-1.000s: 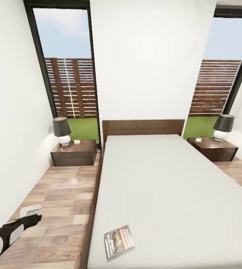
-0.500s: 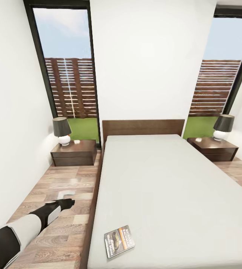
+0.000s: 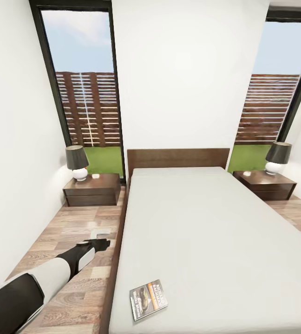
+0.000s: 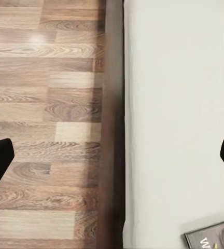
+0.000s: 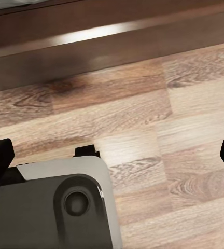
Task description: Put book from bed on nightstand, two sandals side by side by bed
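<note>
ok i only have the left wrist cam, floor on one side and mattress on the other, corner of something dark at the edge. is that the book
Observer: Yes, it's the book, lying flat near the foot corner of the bed on the robot's left side.
Operator: are my fingers open
Observer: The left gripper looks open; its fingertips sit wide apart at both edges of your view, holding nothing.
Operator: how far from the book am i
Observer: In the head view the gripper hangs over the floor beside the bed frame, further toward the headboard than the book.
Operator: where would it go
Observer: A nightstand with a lamp stands left of the headboard.
</note>
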You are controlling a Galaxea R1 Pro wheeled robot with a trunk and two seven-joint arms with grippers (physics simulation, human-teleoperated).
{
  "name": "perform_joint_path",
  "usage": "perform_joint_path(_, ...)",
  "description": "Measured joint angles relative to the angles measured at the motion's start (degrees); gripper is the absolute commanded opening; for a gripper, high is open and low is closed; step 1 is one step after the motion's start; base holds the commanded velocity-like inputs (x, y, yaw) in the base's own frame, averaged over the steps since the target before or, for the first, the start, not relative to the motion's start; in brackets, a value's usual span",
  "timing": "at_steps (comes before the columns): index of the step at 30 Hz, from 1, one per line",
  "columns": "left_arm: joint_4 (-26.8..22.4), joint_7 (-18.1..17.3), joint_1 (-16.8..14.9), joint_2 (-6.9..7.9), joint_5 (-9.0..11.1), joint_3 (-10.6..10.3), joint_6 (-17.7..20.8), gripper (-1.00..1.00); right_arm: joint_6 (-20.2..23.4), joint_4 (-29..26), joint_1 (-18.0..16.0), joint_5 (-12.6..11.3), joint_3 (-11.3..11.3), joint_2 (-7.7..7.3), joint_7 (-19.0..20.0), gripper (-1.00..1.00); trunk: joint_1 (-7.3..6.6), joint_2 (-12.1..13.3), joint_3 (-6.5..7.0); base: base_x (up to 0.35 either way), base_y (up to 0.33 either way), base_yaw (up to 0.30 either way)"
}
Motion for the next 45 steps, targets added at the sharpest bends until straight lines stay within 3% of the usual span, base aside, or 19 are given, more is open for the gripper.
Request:
perform_joint_path(7, -0.4, 0.2, -0.8, -1.83, -0.1, 0.0, 0.1, 1.00, 0.0, 0.0, 0.0, 0.0, 0.0, 0.02, 0.0, 1.00, 0.00, 0.0, 0.00, 0.000, 0.000, 0.000)
perform_joint_path(16, -0.7, 0.3, -1.0, -2.70, 0.0, -0.1, 0.1, 1.00, 0.0, 0.0, 0.0, 0.0, 0.0, 0.01, 0.0, 1.00, 0.00, 0.0, 0.00, 0.000, 0.000, 0.000)
perform_joint_path(45, -4.7, 0.3, -1.8, -3.05, -0.1, -0.1, 0.1, 1.00, 0.0, 0.0, 0.0, 0.0, 0.0, 0.00, 0.0, 1.00, 0.00, 0.0, 0.00, 0.000, 0.000, 0.000)
